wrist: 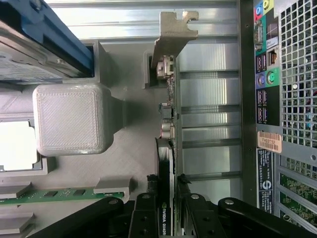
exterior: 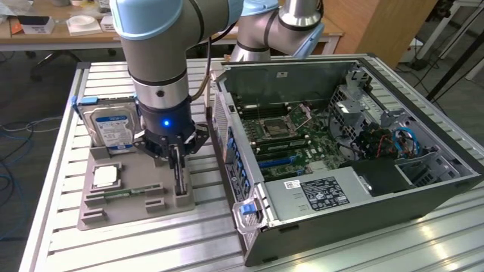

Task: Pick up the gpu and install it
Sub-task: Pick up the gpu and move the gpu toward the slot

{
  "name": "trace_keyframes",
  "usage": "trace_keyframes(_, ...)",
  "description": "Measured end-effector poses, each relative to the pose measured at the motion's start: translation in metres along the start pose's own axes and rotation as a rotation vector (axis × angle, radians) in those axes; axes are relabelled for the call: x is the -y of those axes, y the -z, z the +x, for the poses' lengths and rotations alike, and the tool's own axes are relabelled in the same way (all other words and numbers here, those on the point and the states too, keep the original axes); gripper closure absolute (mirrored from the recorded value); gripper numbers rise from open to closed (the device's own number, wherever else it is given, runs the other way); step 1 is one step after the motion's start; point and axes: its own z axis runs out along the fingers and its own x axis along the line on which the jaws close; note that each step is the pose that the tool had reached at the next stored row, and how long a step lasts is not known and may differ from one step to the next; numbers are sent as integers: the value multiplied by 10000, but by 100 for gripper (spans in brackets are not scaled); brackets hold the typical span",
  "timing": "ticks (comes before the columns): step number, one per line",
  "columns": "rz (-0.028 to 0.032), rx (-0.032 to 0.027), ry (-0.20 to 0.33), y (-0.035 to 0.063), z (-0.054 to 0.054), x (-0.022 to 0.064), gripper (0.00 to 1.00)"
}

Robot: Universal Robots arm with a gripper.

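The gpu [exterior: 180, 180] is a thin black card standing on edge in a slot at the exterior view's right side of the grey holder tray [exterior: 128, 218]. My gripper [exterior: 176, 154] is straight above it, pointing down. In the wrist view the gpu [wrist: 168, 124] runs away from me to its silver end bracket [wrist: 172, 32]. My gripper [wrist: 167, 182] straddles the card's near end, and both black fingers [wrist: 151, 191] lie against its two faces. The card still sits in its slot.
A silver hard drive [exterior: 110, 127] with a blue-white label stands at the tray's back, with a processor [exterior: 106, 177] and a green memory stick [exterior: 124, 194] in front of it. The open computer case [exterior: 423, 187] lies close on the exterior view's right, its motherboard [exterior: 291, 141] exposed.
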Motion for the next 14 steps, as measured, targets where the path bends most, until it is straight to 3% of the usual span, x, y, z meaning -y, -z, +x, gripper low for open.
trace_keyframes(14, 0, 0, 0, 0, 1, 0, 74)
